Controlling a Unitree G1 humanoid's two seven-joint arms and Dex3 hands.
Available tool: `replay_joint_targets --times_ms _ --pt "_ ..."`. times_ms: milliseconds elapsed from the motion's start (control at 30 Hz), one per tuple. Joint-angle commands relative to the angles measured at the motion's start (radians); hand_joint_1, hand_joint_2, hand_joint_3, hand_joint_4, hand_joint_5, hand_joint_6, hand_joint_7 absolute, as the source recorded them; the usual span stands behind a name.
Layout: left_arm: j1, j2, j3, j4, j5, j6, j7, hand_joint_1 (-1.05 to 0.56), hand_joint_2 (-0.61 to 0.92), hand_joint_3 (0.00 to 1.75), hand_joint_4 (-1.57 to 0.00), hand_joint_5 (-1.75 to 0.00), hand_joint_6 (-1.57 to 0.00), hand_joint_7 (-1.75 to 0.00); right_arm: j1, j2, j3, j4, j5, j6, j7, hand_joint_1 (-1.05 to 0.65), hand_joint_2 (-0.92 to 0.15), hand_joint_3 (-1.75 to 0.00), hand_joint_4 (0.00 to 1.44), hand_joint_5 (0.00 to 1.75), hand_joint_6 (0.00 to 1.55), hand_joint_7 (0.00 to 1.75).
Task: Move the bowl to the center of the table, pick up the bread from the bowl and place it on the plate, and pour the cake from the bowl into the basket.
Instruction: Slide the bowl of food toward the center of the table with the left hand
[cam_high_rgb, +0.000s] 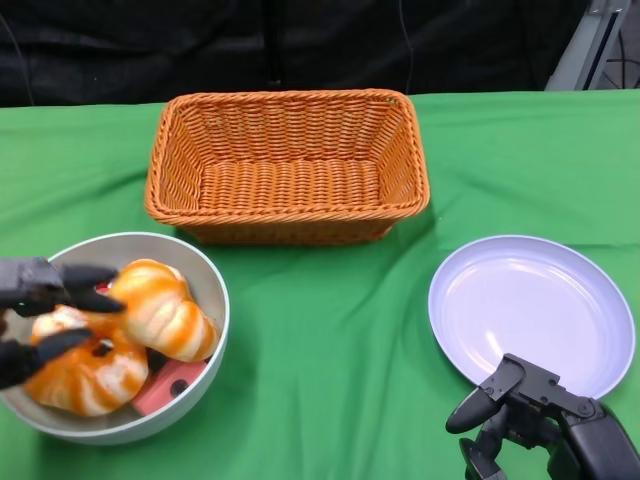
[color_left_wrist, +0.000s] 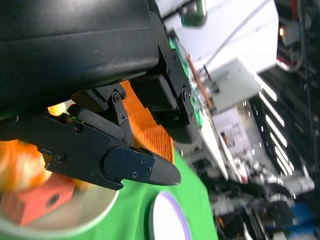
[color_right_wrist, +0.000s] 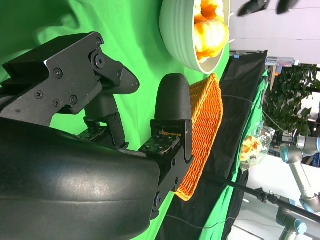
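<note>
Left hand (cam_high_rgb: 40, 320): we see fingers apart over the bowl (cam_high_rgb: 205, 280), lower left, around bread (cam_high_rgb: 150, 310).
Right hand (cam_high_rgb: 545, 425): open, empty, below the plate (cam_high_rgb: 530, 310).

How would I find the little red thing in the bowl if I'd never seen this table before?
Start at the orange basket, then look toward the table's near left corner for the grey bowl. The red block lies in it, tucked under the orange-and-white striped breads. It is the only flat-sided red piece, with a dark round hole.
</note>
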Motion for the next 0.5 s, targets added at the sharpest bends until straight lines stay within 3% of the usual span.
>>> replay_joint_targets --times_ms 33,267,433,500 --pt "-0.019 0.043 0.027 0.0 0.014 0.045 0.043 -0.66 0.92 0.25 -0.82 -0.22 -0.8 0.0 0.007 -0.006 -0.002 -0.014 0.004 0.01 -0.006 0.07 -0.6 -0.92 0.63 1.64 0.6 1.34" --pt "-0.088 0.094 0.057 0.072 0.06 0.088 0.11 -0.7 0.92 0.3 -0.66 -0.06 -0.6 0.0 0.007 -0.008 -0.001 -0.024 -0.005 0.02 -0.012 0.09 -0.6 -0.94 0.63 1.65 0.6 1.36" --pt "-0.134 0.113 0.062 0.134 0.089 0.095 0.137 -0.65 0.92 0.32 -0.65 -0.04 -0.57 0.0 0.006 -0.009 0.0 -0.019 -0.006 0.013 -0.014 0.1 -0.59 -0.95 0.63 1.65 0.6 1.35" --pt "-0.189 0.15 0.051 0.226 0.146 0.1 0.172 -0.64 0.92 0.33 -0.61 -0.02 -0.54 0.0 0.007 -0.008 0.0 -0.023 -0.002 0.022 -0.014 0.1 -0.59 -0.95 0.63 1.65 0.6 1.35"
